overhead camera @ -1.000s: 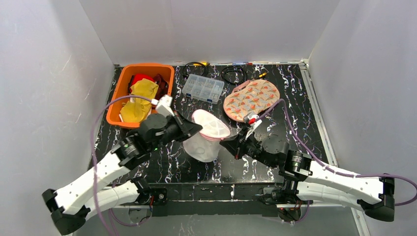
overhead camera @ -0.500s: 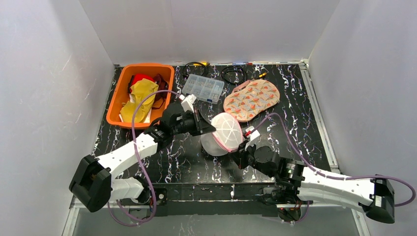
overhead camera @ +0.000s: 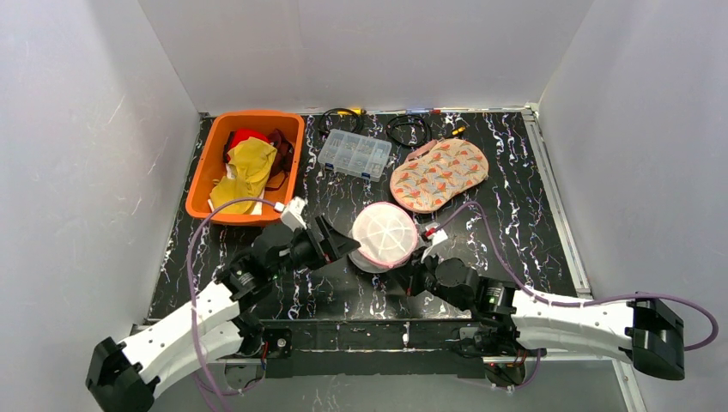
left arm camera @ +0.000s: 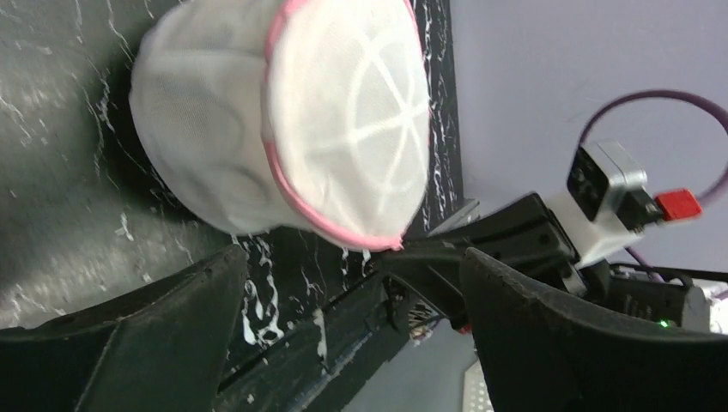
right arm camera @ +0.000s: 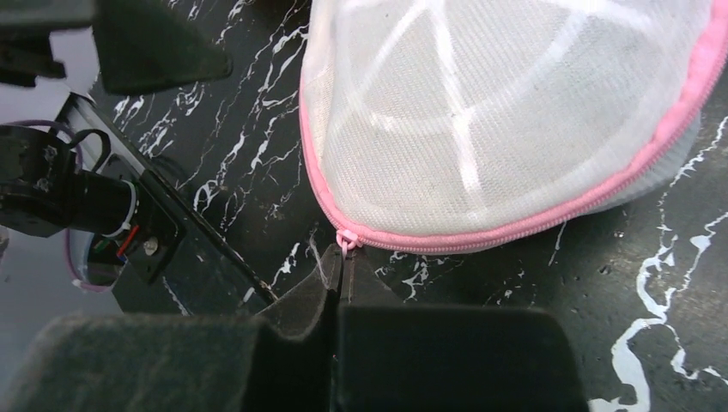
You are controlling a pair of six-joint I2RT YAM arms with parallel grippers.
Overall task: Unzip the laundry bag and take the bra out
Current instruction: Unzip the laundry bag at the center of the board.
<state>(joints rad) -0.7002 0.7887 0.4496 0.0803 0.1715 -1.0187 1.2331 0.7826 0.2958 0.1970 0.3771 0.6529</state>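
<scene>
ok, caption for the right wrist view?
Right fingers pinch the pink zipper pull of the white mesh laundry bag, zip closed.

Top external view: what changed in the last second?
Left gripper opened, letting go of the white mesh laundry bag with pink zipper trim, and came down; the bag ended lower. Right gripper stays shut on the pink zipper pull. Orange bin, clear compartment box, patterned mitt unmoved.

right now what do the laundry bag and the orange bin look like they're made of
The laundry bag looks like fine white mesh fabric, matte and semi-sheer; the weave shows, with white ribs across its face. Its zipper trim is probably pink fabric tape, with teeth visible. The orange bin is likely molded plastic: smooth, uniform colour, thick rim.
</scene>
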